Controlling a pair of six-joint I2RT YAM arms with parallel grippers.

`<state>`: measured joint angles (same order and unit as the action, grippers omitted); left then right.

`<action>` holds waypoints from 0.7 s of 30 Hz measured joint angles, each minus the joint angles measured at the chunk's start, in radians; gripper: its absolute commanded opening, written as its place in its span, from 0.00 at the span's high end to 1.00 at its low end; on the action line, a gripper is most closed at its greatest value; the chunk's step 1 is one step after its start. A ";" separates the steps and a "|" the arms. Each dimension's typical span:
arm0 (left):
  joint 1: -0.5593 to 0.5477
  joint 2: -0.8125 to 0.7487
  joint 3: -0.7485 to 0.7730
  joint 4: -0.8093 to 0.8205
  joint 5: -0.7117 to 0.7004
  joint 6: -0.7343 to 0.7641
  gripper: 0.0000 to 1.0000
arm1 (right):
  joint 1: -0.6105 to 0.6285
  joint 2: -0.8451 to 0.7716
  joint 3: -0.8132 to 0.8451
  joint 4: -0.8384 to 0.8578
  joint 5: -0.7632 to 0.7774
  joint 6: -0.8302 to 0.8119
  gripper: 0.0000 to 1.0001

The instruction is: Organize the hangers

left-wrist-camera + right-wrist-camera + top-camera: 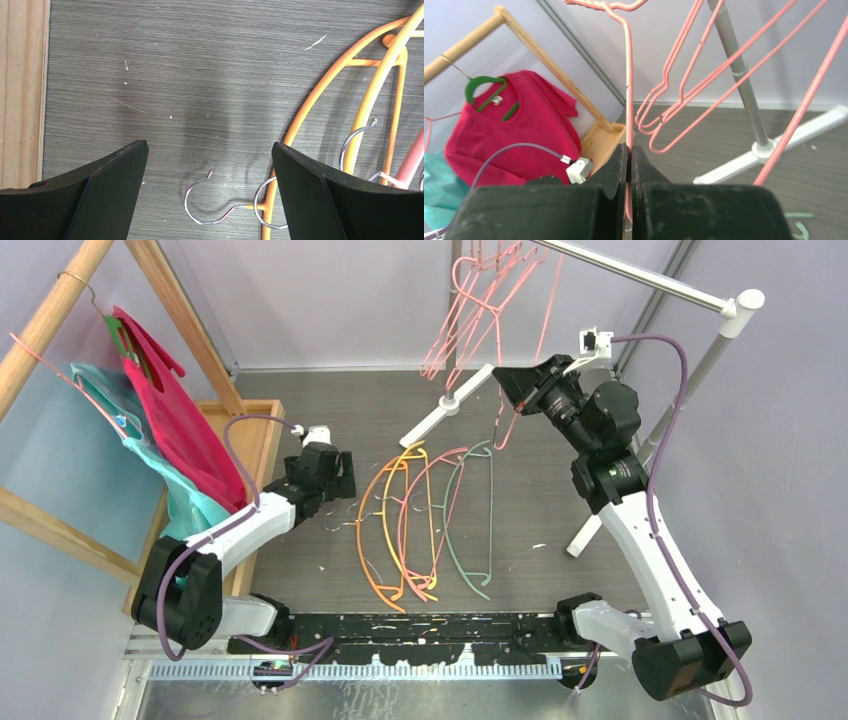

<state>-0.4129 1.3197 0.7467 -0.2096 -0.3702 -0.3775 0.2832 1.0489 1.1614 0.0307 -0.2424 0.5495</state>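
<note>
Evidently the metal rail point(640, 278) served as the destination: several pink hangers point(470, 310) hung from it by their hooks, well above the counter point(560, 500). Four more lay fanned between the arms, from the orange hanger point(362, 520) to the pale green hanger point(450, 530), thin plastic bows overlapping. The right tool point(629, 150) was clenched on the slim bar of the held pink hanger point(627, 75), raised near the rail, probably to hook it on. The left tool point(210, 150) hovered released over a small metal hook point(200, 200).
</note>
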 measured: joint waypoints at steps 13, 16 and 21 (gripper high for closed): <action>0.000 0.016 0.000 0.001 -0.002 0.000 0.02 | -0.253 0.221 -0.051 0.557 -0.266 0.357 0.99; 0.000 0.029 0.000 0.001 -0.002 0.000 0.02 | -0.264 0.302 -0.050 0.676 -0.287 0.436 0.99; 0.000 0.037 0.000 0.001 -0.002 0.000 0.02 | -0.264 0.400 -0.048 0.760 -0.295 0.506 0.99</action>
<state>-0.4129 1.3563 0.7467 -0.2089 -0.3721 -0.3775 0.0193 1.4487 1.1133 0.7910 -0.5373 1.0554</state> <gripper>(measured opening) 0.979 0.058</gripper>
